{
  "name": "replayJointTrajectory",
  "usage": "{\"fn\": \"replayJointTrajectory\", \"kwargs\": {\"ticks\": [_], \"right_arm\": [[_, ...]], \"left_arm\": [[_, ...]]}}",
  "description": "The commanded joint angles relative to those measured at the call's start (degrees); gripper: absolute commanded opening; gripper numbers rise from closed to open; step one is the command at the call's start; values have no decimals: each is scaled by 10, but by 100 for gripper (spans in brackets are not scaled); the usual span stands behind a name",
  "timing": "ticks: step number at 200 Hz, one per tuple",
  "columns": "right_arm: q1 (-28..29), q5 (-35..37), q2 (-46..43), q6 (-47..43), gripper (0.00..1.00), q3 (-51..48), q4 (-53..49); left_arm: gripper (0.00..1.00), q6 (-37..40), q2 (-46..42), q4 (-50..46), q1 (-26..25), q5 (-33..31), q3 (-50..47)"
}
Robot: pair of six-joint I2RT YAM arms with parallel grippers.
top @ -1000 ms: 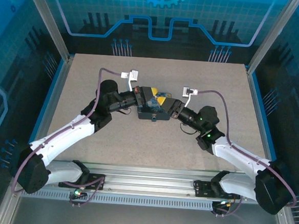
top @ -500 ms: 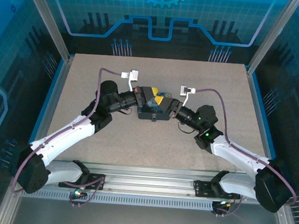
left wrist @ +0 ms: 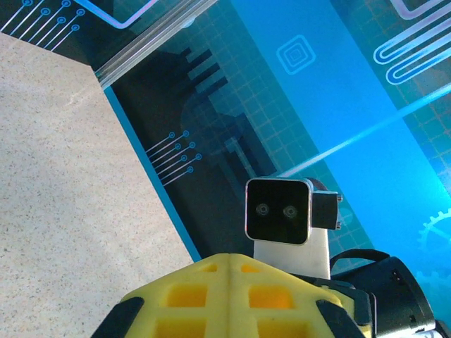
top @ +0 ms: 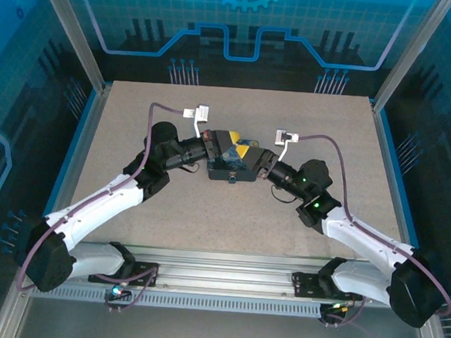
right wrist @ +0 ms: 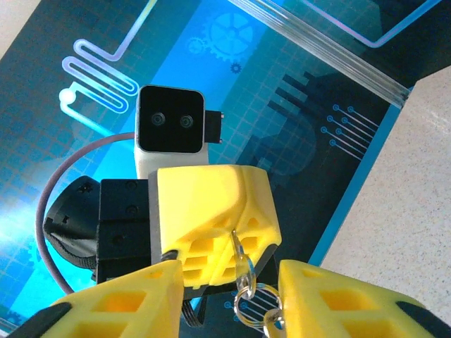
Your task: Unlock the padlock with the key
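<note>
Speckled surface [top: 306, 120], blue-panelled walls [right wrist: 296, 84] behind: left pincer [right wrist: 224, 246] pinching what looks like key [right wrist: 235, 243], rings [right wrist: 246, 299] hanging from it; right pincer [right wrist: 229, 285] gaping just right of it, fingers [right wrist: 120, 303] straddling rings.

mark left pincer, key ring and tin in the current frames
left pincer [left wrist: 229, 282]: left wrist view, seam between its closed yellow fingers.
key ring [right wrist: 246, 282]: right wrist view, link hanging from those fingers.
tin [top: 229, 168]: top external view, dark body.
</note>
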Motion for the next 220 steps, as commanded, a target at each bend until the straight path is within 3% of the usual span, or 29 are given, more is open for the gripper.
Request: {"fn": "replayJointTrajectory", "kwargs": {"ticks": [1,18,53,114,142,163,185,220], "right_arm": [[-1,7,-14,-13,48,18,-11],[-1,5,-15,-17,44,25,-19],[-2,5,-10,-15,26,25,-20],[-5,4,-10,-9,4,10,-15],[-6,5,-17,-14,6,8,-25],[-6,13,-26,-15,23,4,-44],[-8,15,-36,-18,12,0,-45],[-7,10,-37,-22,5,5,-47]], "left_arm": [[0,1,-5,16,-4,-3,0],[0,1,-3,16,-6,-2,1],[0,0,-1,18,-9,-3,3],[0,5,-6,16,-9,-7,6],[0,7,-8,16,-9,-5,5],[0,10,-12,11,-8,-7,5],[0,9,-11,9,-9,-4,6],[0,4,-10,14,-9,-3,5]]}}
